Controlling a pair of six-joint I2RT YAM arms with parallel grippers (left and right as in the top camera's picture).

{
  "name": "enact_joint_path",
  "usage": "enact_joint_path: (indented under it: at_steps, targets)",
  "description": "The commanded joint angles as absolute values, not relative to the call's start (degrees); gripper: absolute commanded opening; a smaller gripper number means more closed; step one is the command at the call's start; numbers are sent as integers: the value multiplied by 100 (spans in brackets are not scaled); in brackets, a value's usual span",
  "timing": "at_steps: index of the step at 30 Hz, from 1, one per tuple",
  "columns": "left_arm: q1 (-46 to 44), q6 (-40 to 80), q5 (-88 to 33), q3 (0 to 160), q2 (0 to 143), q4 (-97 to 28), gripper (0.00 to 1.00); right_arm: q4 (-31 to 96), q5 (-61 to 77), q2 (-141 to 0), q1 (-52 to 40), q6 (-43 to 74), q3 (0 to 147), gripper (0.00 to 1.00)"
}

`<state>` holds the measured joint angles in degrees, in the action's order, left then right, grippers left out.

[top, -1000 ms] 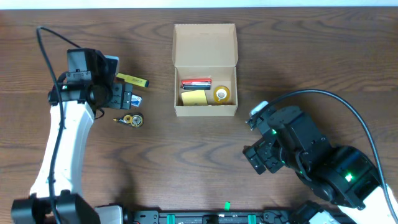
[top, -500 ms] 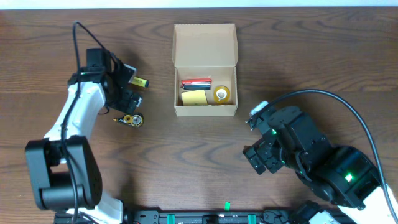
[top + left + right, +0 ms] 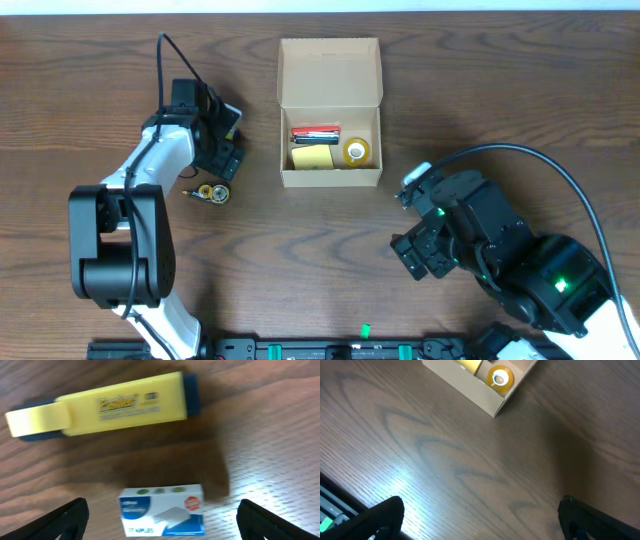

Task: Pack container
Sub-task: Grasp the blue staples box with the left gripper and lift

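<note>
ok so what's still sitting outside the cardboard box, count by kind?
yellow highlighter: 1
box of staples: 1
small yellow-and-black round item: 1
Total outside the cardboard box: 3

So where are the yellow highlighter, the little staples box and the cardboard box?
yellow highlighter (image 3: 115, 407), left wrist view, on the middle of its printed barrel.
staples box (image 3: 162, 510), left wrist view, on its top face.
cardboard box (image 3: 330, 65), overhead view, on its open flap lid.
</note>
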<state>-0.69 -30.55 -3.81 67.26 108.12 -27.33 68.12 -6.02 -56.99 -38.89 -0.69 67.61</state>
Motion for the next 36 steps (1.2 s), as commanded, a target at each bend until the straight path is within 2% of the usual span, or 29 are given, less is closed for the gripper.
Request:
enact_joint_path:
  at_steps: [1,12,17,25,29,32,36]
  targets:
    - [102,-2912,-305,6816,10849,-2705,95,6816,-617,-5701,-3865,-137,6755,99]
    - [222,-2823,-760,6814,11048,-2670,96,6816,-617,-5701,-3865,-137,6755,99]
    - [222,-2683,-888,6814,11172,-2672,100,6816,-617,-5701,-3865,-134,6755,99]
    - [222,-2650,-884,6814,11177,-2724,66,6816,-617,-5701,-3865,-137,6755,99]
    - [222,-2423,-845,6818,11174,-2718,61,6816,-617,-5701,-3865,-137,6755,99]
    - [222,-2237,-847,6823,11174,-2720,51,6816,-617,-5701,-3865,-137,6755,99]
    - [222,-2185,-845,6823,11174,-2722,45,6816,-617,-5701,-3865,-137,6755,99]
